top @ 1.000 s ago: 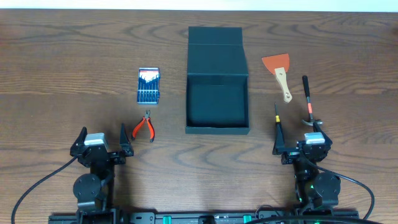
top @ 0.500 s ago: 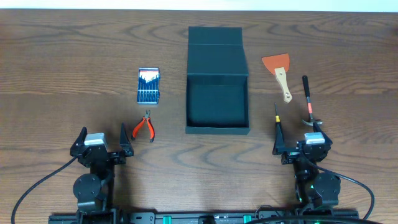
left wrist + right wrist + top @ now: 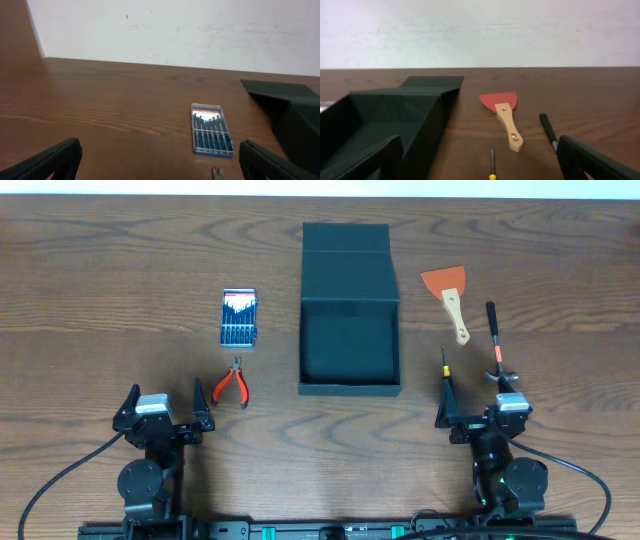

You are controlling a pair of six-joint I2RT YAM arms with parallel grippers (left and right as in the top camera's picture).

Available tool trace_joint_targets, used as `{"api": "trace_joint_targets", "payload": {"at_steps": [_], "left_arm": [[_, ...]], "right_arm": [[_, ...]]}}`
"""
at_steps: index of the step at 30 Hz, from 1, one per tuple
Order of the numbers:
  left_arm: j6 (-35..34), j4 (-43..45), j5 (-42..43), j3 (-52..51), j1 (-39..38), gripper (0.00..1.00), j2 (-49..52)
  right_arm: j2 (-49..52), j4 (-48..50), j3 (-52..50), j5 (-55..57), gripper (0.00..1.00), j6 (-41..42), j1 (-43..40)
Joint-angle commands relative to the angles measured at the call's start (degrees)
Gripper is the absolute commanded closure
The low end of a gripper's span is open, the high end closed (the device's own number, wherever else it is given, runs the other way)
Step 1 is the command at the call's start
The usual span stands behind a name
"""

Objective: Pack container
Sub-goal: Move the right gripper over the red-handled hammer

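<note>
Only the right gripper (image 3: 482, 404) is shifted slightly toward the container (image 3: 349, 350), which is set open and empty ahead, between it and the left gripper (image 3: 168, 400), both with jaws held wide, so packing is judged unstarted.

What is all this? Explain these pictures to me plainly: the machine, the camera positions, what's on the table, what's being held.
Two robot arms sit at a wooden table. One picture looks straight down from overhead. The other two come from a camera on each wrist, and the dark shapes in their bottom corners are that arm's own fingers. The left gripper and right gripper are open and hold nothing. In the middle stands the container, lid flapped back, nothing inside. On its left lie a blue screwdriver-set case and red-handled pliers. On its right lie an orange-bladed scraper, a thin yellow-banded tool and a black-and-orange-handled tool.
</note>
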Motion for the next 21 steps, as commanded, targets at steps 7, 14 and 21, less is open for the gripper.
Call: {"api": "trace_joint_targets", "payload": {"at_steps": [7, 14, 21], "left_arm": [[1.0, -2.5, 0.8, -0.5, -0.3, 0.02, -0.4], [1.0, -2.5, 0.8, -0.5, -0.3, 0.02, -0.4], [1.0, -2.5, 0.8, -0.5, -0.3, 0.01, -0.4]], "right_arm": [[10.9, -0.3, 11.5, 7.5, 0.01, 1.7, -0.9], [41.0, -9.3, 34.4, 7.5, 0.01, -3.0, -3.0], [71.1, -35.6, 69.8, 0.4, 0.01, -8.6, -6.7]]}}
